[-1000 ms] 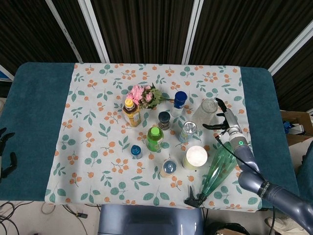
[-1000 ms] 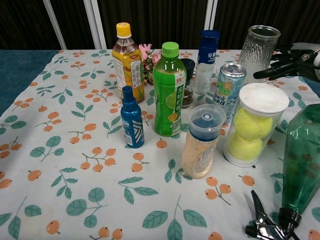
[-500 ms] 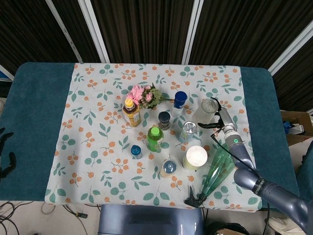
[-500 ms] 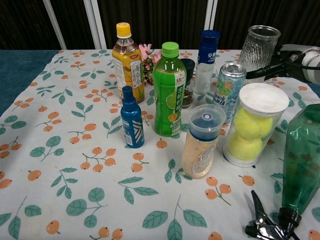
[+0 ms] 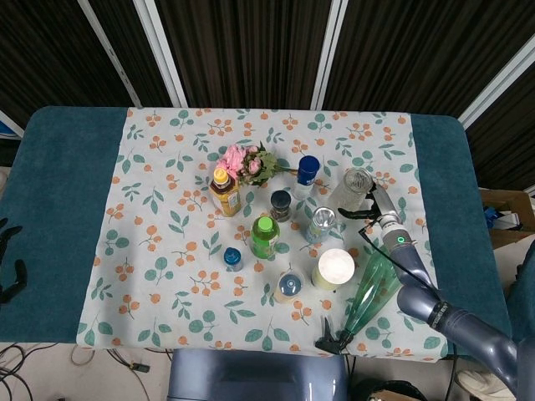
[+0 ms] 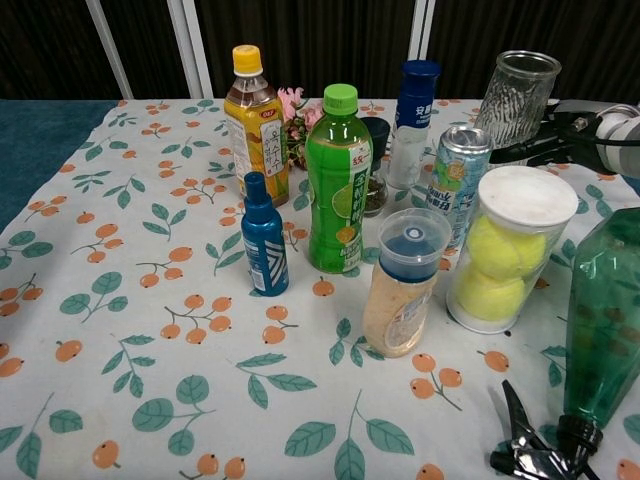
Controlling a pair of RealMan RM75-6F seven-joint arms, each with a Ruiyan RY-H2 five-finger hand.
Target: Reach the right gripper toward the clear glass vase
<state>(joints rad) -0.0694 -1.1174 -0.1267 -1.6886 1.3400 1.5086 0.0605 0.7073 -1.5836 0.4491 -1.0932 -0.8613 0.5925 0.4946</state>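
Your right hand's fingers (image 6: 540,148) are dark and spread, holding nothing, with their tips right up against the near side of the vase (image 6: 514,98); whether they actually touch the glass, you cannot tell from either view. A second ago those fingers pointed at the vase from further right with a clear gap; half a second ago they had closed most of it; now the right hand (image 5: 374,209) has slid in low beside the vase base. That means the reach is nearly complete, and what remains is probably only a small final approach or wrap.

The vase stands upright on the tabletop (image 5: 167,217), at the far right of the cluster, behind the can (image 6: 459,180) and the ball tube (image 6: 510,250), and just right of the blue-capped bottle (image 6: 412,120). It has not shifted across the frames.

Mind the green bottle (image 5: 374,292) lying under your forearm, and the can just left of the vase: a sideways push could tip either one.

Your left hand (image 5: 8,267) hangs off the left edge, well apart from everything; whether it is open or closed cannot be told.
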